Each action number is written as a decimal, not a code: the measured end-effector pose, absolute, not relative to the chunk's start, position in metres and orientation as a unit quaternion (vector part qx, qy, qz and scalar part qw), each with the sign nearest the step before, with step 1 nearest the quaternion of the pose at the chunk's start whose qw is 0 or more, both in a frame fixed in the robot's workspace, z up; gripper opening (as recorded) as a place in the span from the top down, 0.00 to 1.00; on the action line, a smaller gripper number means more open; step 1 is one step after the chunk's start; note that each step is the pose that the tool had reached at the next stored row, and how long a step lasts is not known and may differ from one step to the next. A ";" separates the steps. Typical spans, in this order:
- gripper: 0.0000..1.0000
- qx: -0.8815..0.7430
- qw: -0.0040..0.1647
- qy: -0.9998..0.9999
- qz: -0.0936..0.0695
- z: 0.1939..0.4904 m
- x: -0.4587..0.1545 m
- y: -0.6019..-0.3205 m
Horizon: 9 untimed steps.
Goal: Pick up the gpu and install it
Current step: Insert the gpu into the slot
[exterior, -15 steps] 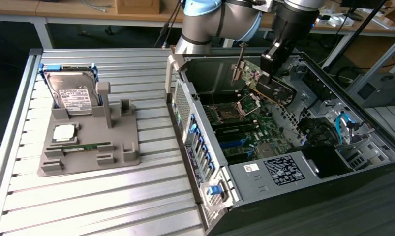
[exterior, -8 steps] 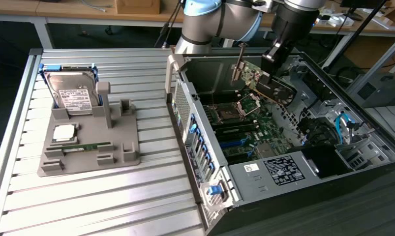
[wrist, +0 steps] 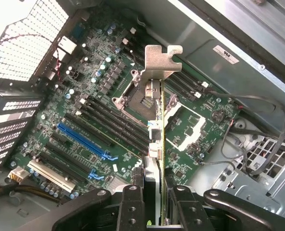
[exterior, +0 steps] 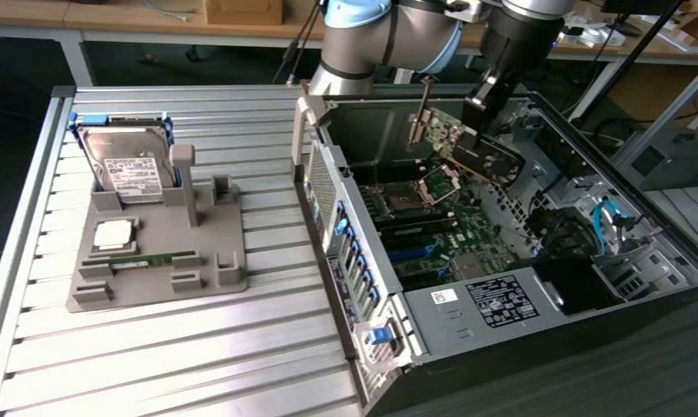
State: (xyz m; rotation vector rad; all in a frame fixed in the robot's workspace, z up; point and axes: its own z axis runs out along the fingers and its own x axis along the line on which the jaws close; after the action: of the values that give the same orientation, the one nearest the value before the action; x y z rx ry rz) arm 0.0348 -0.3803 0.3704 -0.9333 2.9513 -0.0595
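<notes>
Quick status from my remote seat. The gpu (exterior: 479, 149) is off the counter (exterior: 151, 347) and up in the air inside the open PC case (exterior: 442, 300), hanging above the motherboard (exterior: 442, 239) with clear space under it, so not seated in anything yet.

The gripper (exterior: 480, 97) comes down from above, and in the wrist view the fingers (wrist: 132, 208) are pinching the card between them, one on each flat face. I'm basically looking down its thin edge (wrist: 157, 144).

The bit that matters: the card's long axis runs straight out from the fingers, ending in the silver bracket (wrist: 160, 60) at the far end. From the exterior view it looks tilted, not level with the board.

In the wrist view the card sits over the CPU socket (wrist: 138, 94) area, and the long blue slot (wrist: 82, 139) lies off to one side of it. As far as I can judge, the slot's line runs at an angle to the card's edge, not parallel.

Over on the counter, the grey holder (exterior: 151, 269) has the hard drive (exterior: 134, 165) and the RAM stick (exterior: 140, 259) in it.
</notes>
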 end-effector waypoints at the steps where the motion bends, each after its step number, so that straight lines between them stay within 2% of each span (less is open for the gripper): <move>1: 0.73 -0.303 0.023 0.952 -0.019 0.370 0.035 -0.380; 9: 0.73 -0.317 0.023 0.948 -0.019 0.370 0.035 -0.380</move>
State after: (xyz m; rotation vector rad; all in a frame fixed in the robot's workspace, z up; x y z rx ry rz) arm 0.0348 -0.3803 0.3703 -0.9818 2.9349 -0.0584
